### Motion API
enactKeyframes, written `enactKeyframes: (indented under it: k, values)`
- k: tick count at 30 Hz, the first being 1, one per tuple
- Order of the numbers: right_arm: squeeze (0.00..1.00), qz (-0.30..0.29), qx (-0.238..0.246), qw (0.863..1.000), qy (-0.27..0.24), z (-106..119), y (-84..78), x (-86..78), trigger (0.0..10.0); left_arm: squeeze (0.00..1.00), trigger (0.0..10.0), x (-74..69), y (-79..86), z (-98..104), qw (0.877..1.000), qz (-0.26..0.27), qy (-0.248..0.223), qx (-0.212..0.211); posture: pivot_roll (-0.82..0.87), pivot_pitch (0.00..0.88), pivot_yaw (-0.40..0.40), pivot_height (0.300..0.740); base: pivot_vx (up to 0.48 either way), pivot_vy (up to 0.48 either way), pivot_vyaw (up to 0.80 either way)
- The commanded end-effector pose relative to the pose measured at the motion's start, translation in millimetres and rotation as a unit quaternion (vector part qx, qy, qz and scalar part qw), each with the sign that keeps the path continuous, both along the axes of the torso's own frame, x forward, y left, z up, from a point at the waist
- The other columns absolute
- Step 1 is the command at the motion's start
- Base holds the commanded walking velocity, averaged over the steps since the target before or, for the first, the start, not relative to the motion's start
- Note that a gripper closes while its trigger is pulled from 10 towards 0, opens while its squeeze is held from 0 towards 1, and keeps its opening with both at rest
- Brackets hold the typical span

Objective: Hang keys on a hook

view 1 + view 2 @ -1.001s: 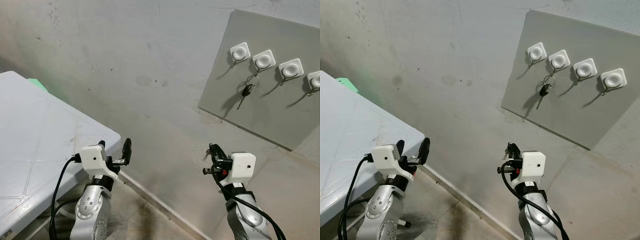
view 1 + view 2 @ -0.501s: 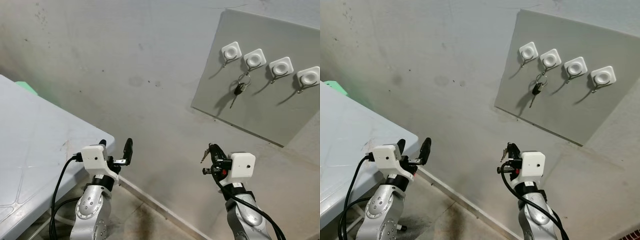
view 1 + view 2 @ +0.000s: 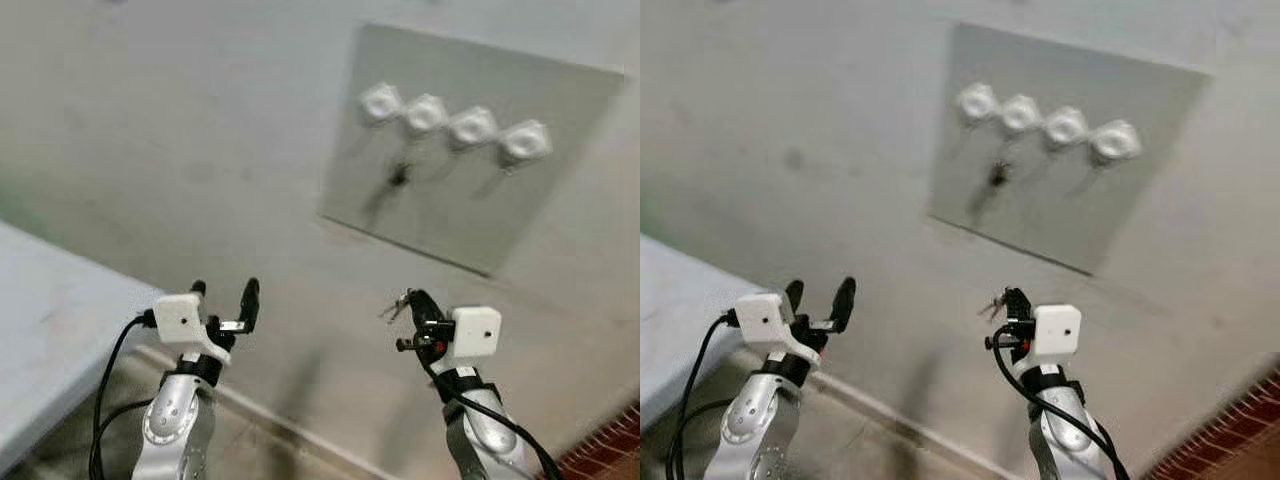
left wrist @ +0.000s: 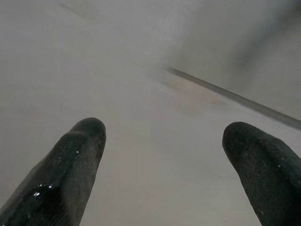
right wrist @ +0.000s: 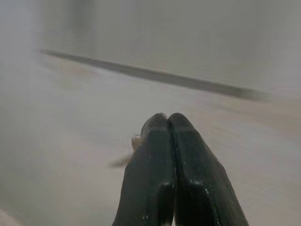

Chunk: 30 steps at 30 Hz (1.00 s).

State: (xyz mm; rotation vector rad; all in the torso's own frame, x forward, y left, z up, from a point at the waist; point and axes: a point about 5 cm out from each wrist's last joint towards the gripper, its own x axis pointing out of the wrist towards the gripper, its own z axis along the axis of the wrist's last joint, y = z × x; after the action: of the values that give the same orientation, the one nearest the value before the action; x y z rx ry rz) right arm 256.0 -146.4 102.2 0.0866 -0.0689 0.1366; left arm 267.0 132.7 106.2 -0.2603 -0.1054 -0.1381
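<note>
Right gripper (image 3: 405, 303) pinches keys (image 3: 394, 307) below the board (image 3: 560, 150).
Its fingers are pressed together on the keys, low before the wall. Left gripper (image 3: 224, 295) is spread, empty. Another key (image 3: 398, 177) hangs under the second hook (image 3: 425, 113); picture blurred.

Count: 1 grey board (image 3: 520, 170) on the wall. 4 white hooks (image 3: 425, 113) in a row on it. 1 key bunch (image 3: 399, 177) hanging there; image blurred. 2 end effectors: left (image 3: 222, 292), right (image 3: 408, 304). 1 surface (image 3: 40, 330).
</note>
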Motion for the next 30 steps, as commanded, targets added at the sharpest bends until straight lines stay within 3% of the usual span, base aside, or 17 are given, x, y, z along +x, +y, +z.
enactKeyframes:
  k: [1, 4, 11, 21, 30]
  values:
    - [0.00, -0.006, 0.002, 1.000, -0.004, 2, -2.0, -0.3, 10.0, 0.00, 10.0, 0.4, -1.1, 1, 1.000, -0.001, 0.000, 0.001, 0.03, 0.000, -0.082, 0.740, 0.000, -0.356, -0.73]
    - [0.00, -0.006, 0.004, 1.000, -0.015, 4, -2.0, -0.6, 10.0, 0.00, 10.0, 1.2, -1.0, 0, 1.000, 0.007, 0.009, -0.026, 0.03, 0.000, -0.082, 0.740, 0.000, 0.000, -0.39]
    - [0.00, -0.007, -0.004, 1.000, -0.016, 5, -2.9, -1.2, 10.0, 0.00, 10.0, 3.2, 2.2, -3, 0.999, 0.037, 0.030, -0.008, 0.03, 0.000, -0.083, 0.740, 0.000, 0.000, 0.00]
    - [0.00, -0.018, 0.003, 1.000, -0.008, 4, -5.3, 1.2, 10.0, 0.00, 10.0, 6.5, -0.3, -1, 0.999, 0.025, 0.035, 0.006, 0.03, 0.000, -0.073, 0.740, 0.000, 0.000, 0.00]
    - [0.00, -0.026, 0.016, 1.000, 0.000, 1, -0.1, 3.6, 10.0, 0.00, 10.0, 14.2, 2.2, 5, 0.999, 0.013, 0.025, 0.028, 0.02, 0.000, -0.013, 0.740, 0.000, 0.000, 0.00]
